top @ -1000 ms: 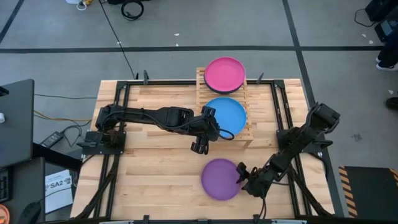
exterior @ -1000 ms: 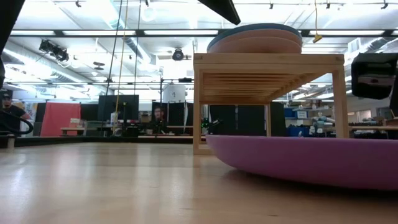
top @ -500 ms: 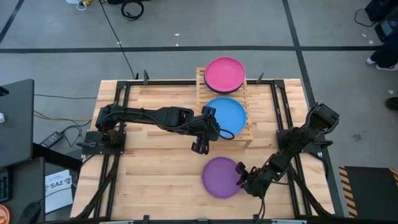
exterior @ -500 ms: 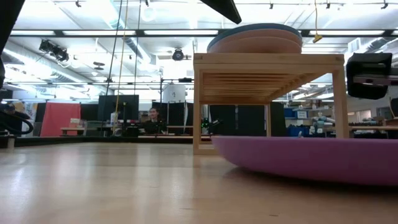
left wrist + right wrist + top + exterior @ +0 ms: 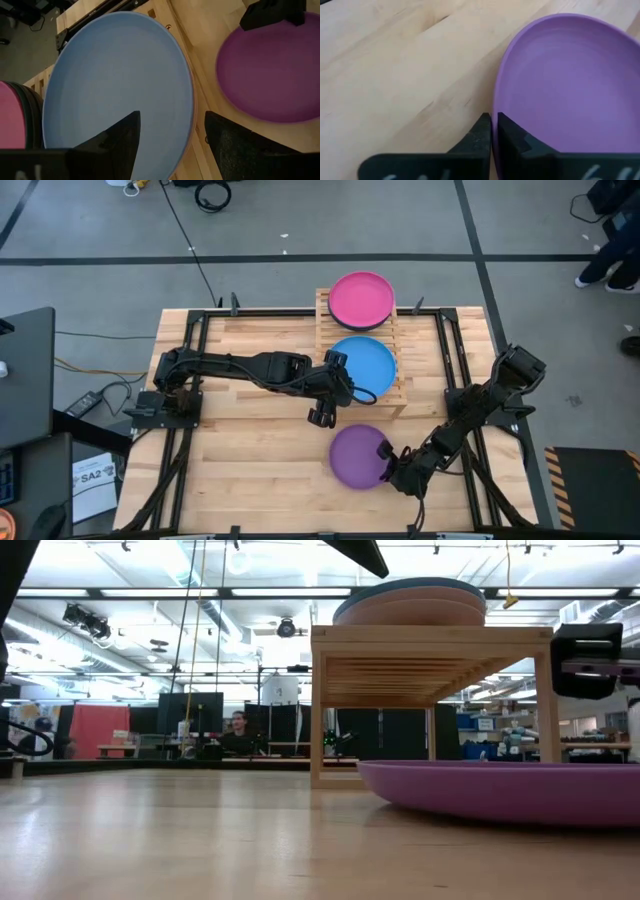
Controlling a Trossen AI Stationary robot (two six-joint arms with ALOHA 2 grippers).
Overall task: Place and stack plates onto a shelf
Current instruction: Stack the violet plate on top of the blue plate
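Nearest the front edge of the table (image 5: 240,460), the right gripper (image 5: 388,470) has its two fingers (image 5: 485,134) pinched almost together on the rim of the purple plate (image 5: 360,457), one inside the lip and one outside. In the low view the plate still rests on the wood, not yet lifted. It looks light and rigid, with a smooth matte surface, so I'd judge a rim pinch the only sensible hold, and one that could let the plate swing or slip if tilted sharply.

Beyond that gripper, towards the shelf (image 5: 400,395), the left gripper (image 5: 322,416) hangs with its fingers spread and nothing between them, just beside the blue plate (image 5: 363,365) lying on the shelf's near tier. Farther off, a magenta plate (image 5: 361,299) tops the stack on the far tier.
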